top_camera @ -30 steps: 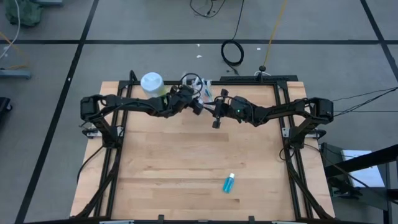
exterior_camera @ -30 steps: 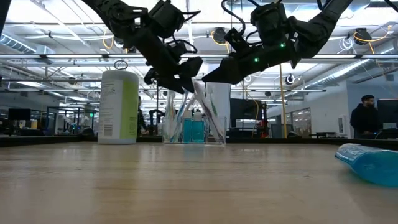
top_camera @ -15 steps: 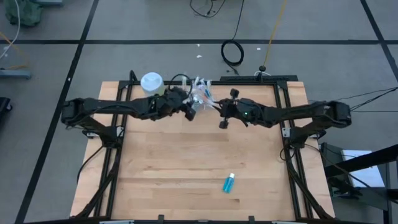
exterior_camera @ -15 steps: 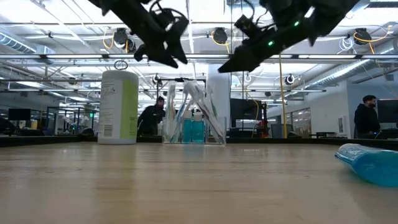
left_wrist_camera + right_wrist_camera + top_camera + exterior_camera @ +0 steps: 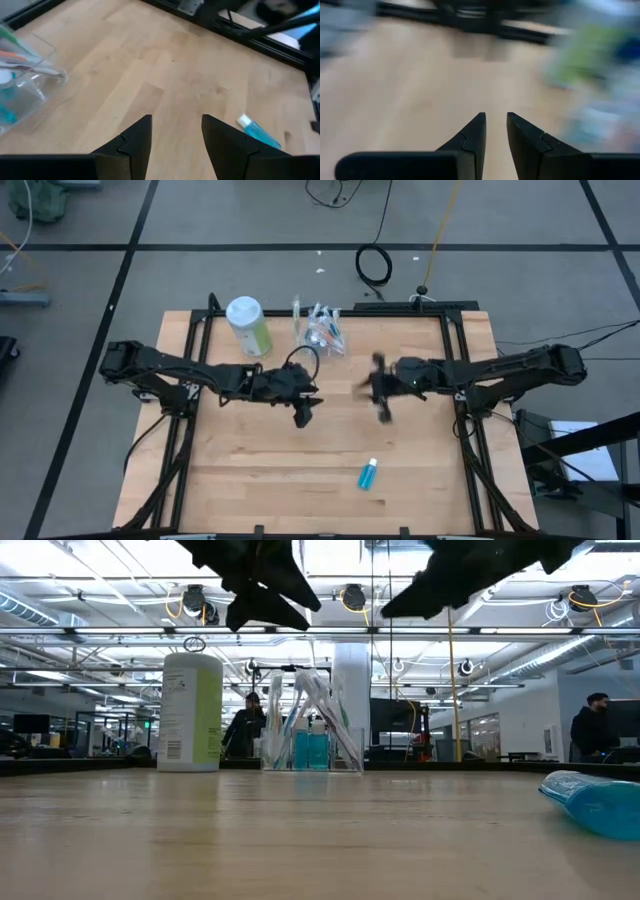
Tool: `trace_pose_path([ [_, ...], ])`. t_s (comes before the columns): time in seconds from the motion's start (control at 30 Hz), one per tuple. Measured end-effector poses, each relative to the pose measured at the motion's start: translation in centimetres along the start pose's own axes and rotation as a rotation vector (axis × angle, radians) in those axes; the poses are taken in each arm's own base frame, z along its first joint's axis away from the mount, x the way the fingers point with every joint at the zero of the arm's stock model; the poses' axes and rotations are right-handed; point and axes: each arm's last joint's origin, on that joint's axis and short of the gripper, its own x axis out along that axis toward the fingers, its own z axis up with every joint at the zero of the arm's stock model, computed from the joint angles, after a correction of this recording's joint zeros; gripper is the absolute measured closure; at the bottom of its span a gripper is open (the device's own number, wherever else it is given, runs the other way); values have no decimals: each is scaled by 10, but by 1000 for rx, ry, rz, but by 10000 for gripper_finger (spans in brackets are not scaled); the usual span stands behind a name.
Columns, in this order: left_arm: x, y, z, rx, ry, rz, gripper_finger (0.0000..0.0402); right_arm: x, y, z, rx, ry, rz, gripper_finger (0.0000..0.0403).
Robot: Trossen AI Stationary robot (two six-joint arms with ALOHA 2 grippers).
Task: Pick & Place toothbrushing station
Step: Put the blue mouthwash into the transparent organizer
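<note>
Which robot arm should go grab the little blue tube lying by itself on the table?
Probably the right. In the high view the blue tube lies almost straight below the right gripper, slightly nearer than the left gripper. Both are empty, so it's close.

Floor point(image 5: 80, 300): grey, crossed by dark straight lines; a coiled black cable point(image 5: 375, 266) lies on it beyond the counter.
Counter point(image 5: 300, 450): pale wood planks, black frame along its edges.
Ceiling point(image 5: 100, 600): white beams, pipes, round lamps.
Room behind: long open hall with desks and dark monitors.
People: one person point(image 5: 590, 730) at far right, another person point(image 5: 243, 728) mid-left.
</note>
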Motion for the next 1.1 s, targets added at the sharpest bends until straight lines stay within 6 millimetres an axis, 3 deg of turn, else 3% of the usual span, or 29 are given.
trace_pose_path([
  [0.2,-2,-9,-4,27,5,-25,222,-12,49,-1,-37,-26,729,332],
  [0.3,-3,-10,-4,27,-10,0,222,-20,70,0,-127,-68,905,332],
  [0.4,-3,-8,-3,1,-35,49,222,-21,84,0,-242,-94,850,330],
  [0.5,-3,-7,-3,-22,-52,82,222,-10,96,-6,-251,-51,767,320],
  [0.77,-3,-7,-3,-21,-54,86,222,22,140,-23,-232,-69,870,262],
  [1.1,-3,-7,-3,-16,-50,88,222,43,157,-51,-228,72,853,199],
])
